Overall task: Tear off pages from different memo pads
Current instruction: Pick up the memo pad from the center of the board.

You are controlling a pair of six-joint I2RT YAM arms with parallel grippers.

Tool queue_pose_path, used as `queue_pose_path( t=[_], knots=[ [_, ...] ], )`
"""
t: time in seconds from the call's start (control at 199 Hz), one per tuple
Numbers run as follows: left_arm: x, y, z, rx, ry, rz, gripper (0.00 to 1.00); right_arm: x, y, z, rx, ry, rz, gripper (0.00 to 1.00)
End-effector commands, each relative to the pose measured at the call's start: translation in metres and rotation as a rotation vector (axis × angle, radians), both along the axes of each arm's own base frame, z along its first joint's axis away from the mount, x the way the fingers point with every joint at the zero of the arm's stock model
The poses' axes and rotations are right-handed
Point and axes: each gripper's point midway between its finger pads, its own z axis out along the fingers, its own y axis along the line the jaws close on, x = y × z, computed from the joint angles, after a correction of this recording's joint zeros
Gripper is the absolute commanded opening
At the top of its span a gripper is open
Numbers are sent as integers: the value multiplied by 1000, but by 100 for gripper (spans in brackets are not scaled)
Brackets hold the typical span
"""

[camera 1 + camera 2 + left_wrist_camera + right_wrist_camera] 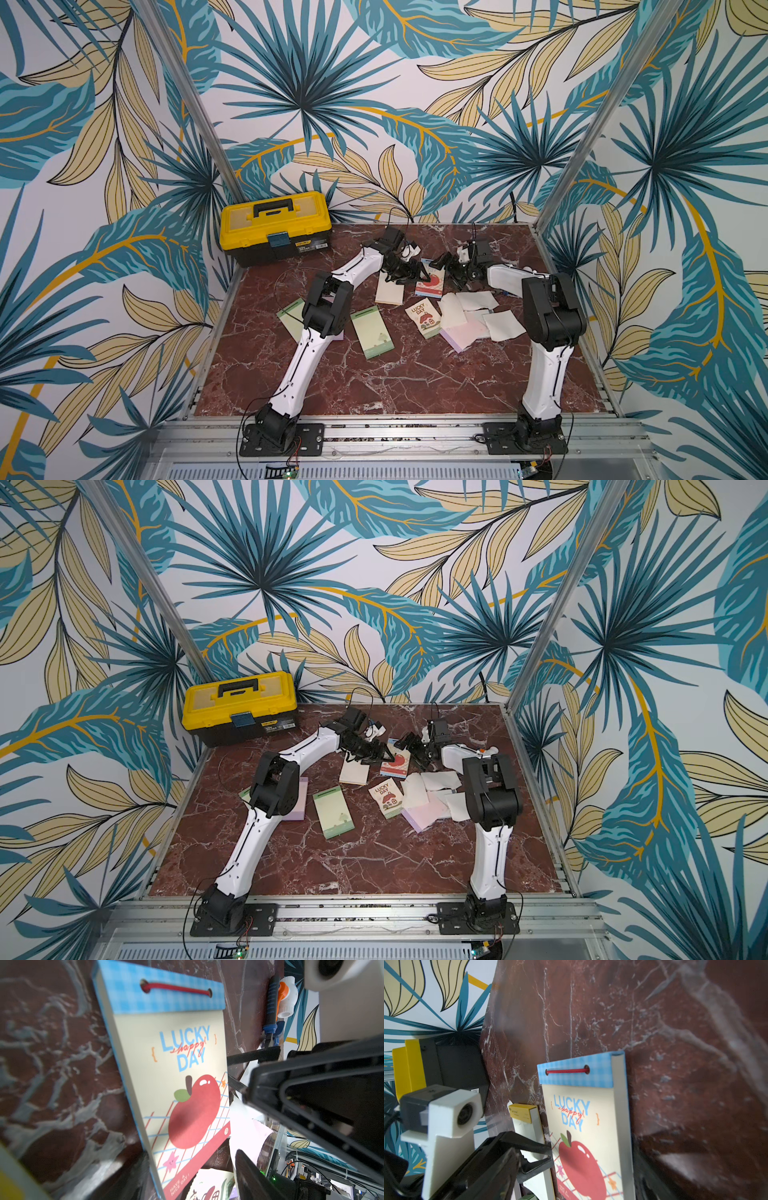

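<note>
Red-brown marble tabletop [374, 382] carries everything I am watching. The apple memo pad [430, 286], with a blue checked header, a red cord and "LUCKY DAY" over a red apple, lies flat toward the rear middle, its top page flat under the header, directly between my two grippers. The left gripper [550, 1154] comes in low; its jaws stand apart, tips at the pad's long edge, above the cream memo pad [390, 291] that lies just beside. I cannot tell whether a tip presses on the apple pad. The right gripper [229, 1069] faces it from the opposite long edge, jaws also apart with bare marble showing between them. Its lower tip reaches the top page's edge, but I cannot tell whether any paper is caught.

Nearer me, the house-printed pad [424, 319] lies tilted. Toward the right arm [548, 316], loose pages [478, 300], white and cream, overlap in a heap, partly covering a lilac-edged pad [459, 337]. A green pad [371, 332] lies near the left arm [316, 307]; a second green pad [291, 318] and a lilac pad [302, 802] are partly hidden beneath its elbow. The yellow toolbox [275, 226] stands closed at the rear corner on that side.
</note>
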Motion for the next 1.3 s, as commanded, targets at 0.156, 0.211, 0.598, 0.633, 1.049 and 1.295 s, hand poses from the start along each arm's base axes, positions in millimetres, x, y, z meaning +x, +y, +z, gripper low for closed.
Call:
queue_pose_path(
  t=[0.156, 0.211, 0.598, 0.633, 1.049, 1.295],
  knots=[
    [-13, -8, -10, 9, 9, -37, 66, -13, 41, 48, 147, -123, 94, 73],
    [-13, -7, -9, 12, 5, -35, 66, -15, 43, 51, 146, -130, 104, 70],
    [-13, -6, 7, 4, -33, -43, 63, -22, 33, 50, 31, -95, 104, 33],
    [-13, -4, 12, 7, -44, -42, 63, -23, 32, 48, 24, -92, 102, 25],
    [-55, 46, 139, -17, -143, -5, 49, -64, 32, 122, 63, -198, 151, 0],
    [-101, 77, 225, -191, -215, 41, 65, -138, 38, 207, 141, -347, 303, 0]
  ],
)
